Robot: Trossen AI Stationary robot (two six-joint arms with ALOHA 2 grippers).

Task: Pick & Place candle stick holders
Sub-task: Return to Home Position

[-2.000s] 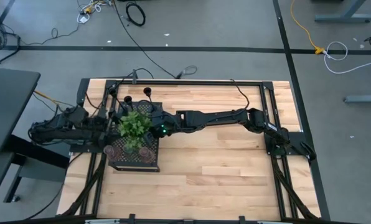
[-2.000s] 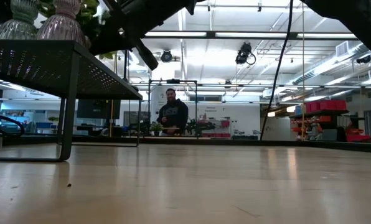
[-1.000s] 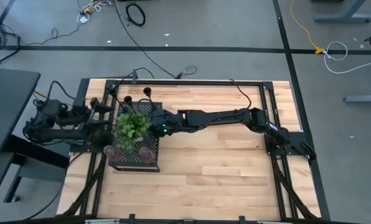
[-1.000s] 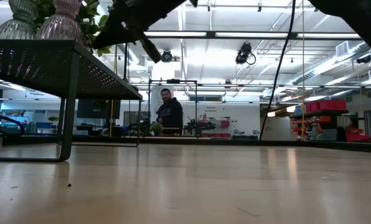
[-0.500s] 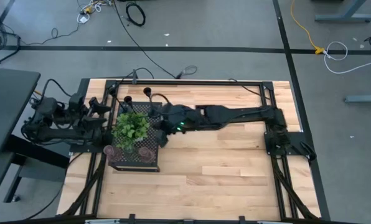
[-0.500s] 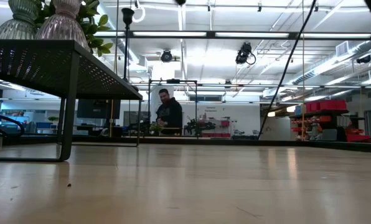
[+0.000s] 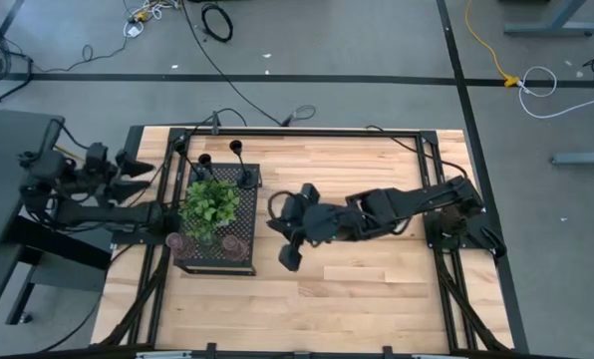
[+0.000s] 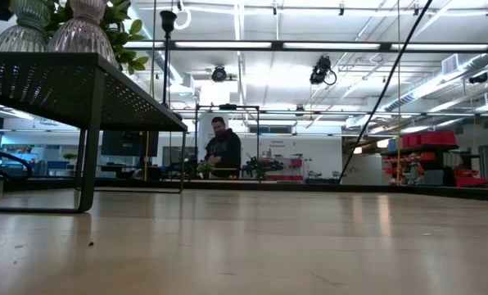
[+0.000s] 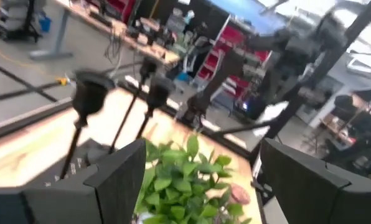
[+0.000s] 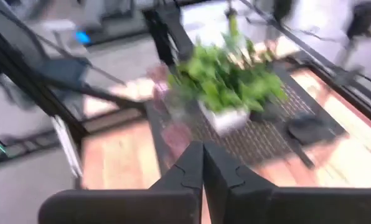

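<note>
The candle stick holders point(image 7: 245, 180) stand on the black shelf point(image 7: 217, 263) around the plant point(image 7: 209, 204), so the right hand point(image 10: 202, 148), closed with nothing in it, and the left hand point(image 9: 202, 144), fingers point(image 9: 117, 177) spread wide, should back away slowly and bump nothing.

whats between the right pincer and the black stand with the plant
Nothing but bare wooden tabletop separates the right pincer from the black stand; the high view shows it.
</note>
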